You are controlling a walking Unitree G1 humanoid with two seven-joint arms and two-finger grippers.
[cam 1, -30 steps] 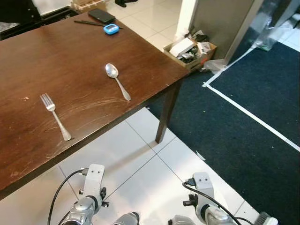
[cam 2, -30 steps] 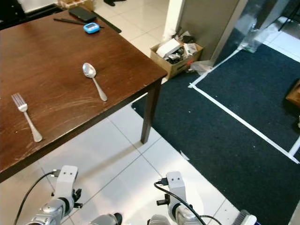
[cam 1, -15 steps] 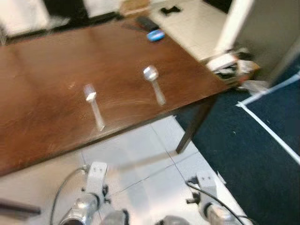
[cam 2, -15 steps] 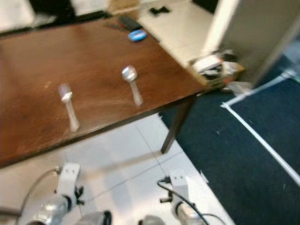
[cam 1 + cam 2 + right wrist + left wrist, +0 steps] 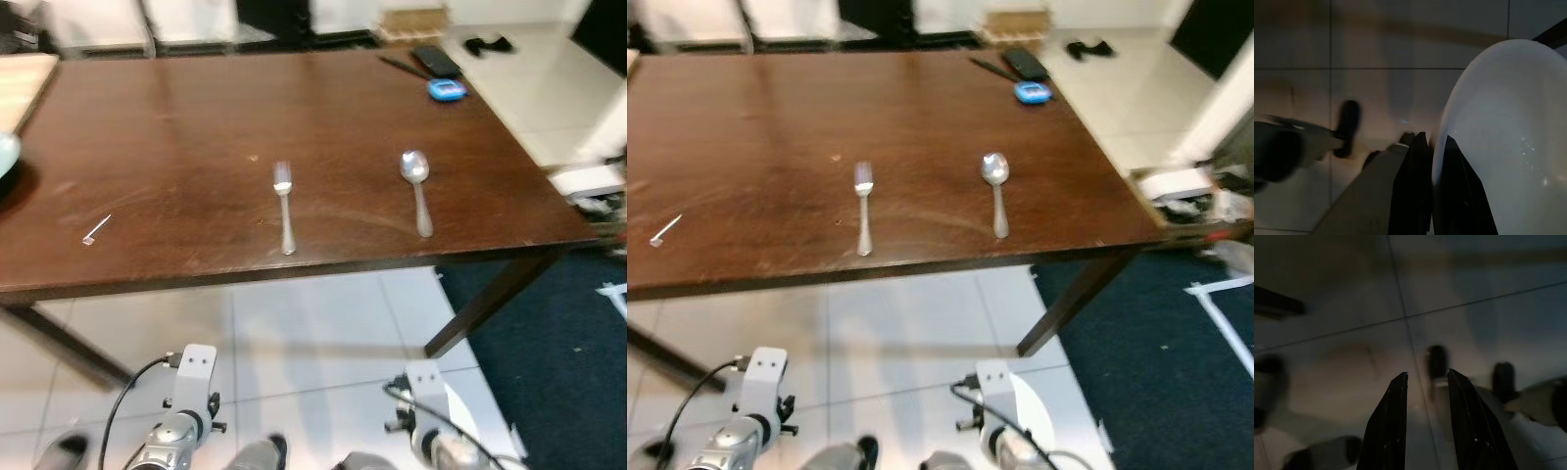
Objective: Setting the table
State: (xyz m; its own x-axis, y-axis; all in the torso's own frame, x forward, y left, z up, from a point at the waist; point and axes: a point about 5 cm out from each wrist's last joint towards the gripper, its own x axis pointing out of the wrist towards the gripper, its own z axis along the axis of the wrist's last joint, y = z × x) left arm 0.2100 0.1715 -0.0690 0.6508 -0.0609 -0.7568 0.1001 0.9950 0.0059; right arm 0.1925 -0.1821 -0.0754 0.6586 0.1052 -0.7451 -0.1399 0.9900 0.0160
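The right gripper (image 5: 1429,183) is pinching the rim of a white plate (image 5: 1508,142), its two black fingers (image 5: 1411,196) closed on either side of the edge, as the arm hangs low over the pale tiled floor (image 5: 1366,93) in the right wrist view. The same plate is peeking out as a white curve (image 5: 1029,409) beside the right wrist in the head view, below the table's near edge.

The left gripper (image 5: 1426,377) is hanging idle above the tiles, its fingers (image 5: 1393,421) standing a little apart and gripping nothing; dark blurred shapes are lying on the floor beyond it, too smeared to identify.

Ahead, the dark brown wooden table (image 5: 176,127) is stretching across the head view. A fork (image 5: 284,208) is lying near the front edge with its tines pointing away from the robot, and a spoon (image 5: 417,188) is lying well apart to its right, bowl likewise pointing away. The wood between them is bare. A small pale scrap (image 5: 96,230) is sitting on the left part of the tabletop. At the far right corner a blue object (image 5: 447,90) is resting just beside a black slab (image 5: 429,61). A dark blue carpet (image 5: 1176,372) is covering the floor to the right of the table leg (image 5: 480,308).
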